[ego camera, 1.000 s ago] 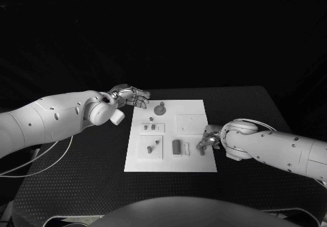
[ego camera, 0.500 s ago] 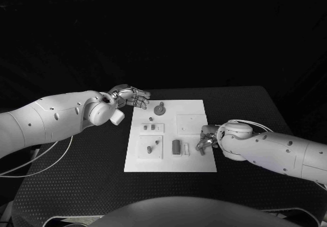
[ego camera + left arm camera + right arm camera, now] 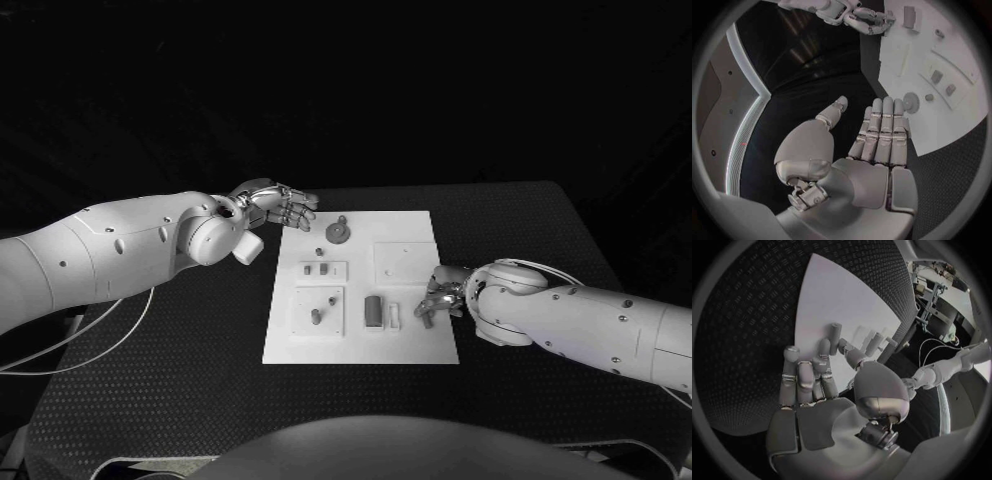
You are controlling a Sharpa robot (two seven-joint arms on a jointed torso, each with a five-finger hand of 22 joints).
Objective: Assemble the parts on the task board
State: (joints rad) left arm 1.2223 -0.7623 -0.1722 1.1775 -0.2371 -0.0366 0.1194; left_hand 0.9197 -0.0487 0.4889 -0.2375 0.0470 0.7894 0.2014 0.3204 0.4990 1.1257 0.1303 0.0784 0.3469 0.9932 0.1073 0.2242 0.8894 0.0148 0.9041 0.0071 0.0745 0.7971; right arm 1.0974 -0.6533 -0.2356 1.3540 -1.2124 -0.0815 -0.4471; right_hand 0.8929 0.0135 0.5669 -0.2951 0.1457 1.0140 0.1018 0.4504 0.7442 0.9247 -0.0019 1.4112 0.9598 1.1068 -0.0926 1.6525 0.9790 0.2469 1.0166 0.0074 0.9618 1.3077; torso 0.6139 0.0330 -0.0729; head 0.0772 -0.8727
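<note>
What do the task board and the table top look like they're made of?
The task board looks like a rigid white plastic or coated plate: a flat, matte, even surface with crisp edges and raised rectangular sections; the exact material is not certain. The table top seems to carry a black textured mat, perhaps rubber or embossed sheet: the right wrist view shows a regular raised tread pattern with a dull sheen.

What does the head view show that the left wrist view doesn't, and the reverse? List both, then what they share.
Head view's extra: the whole white board, near edge included, with the black table on every side of it. Left wrist view's extra: the inside of the left hand, fingers straight, nothing in it. Shared: the right hand at the board's edge, and the round part at the board's far end, close to the left hand.
</note>
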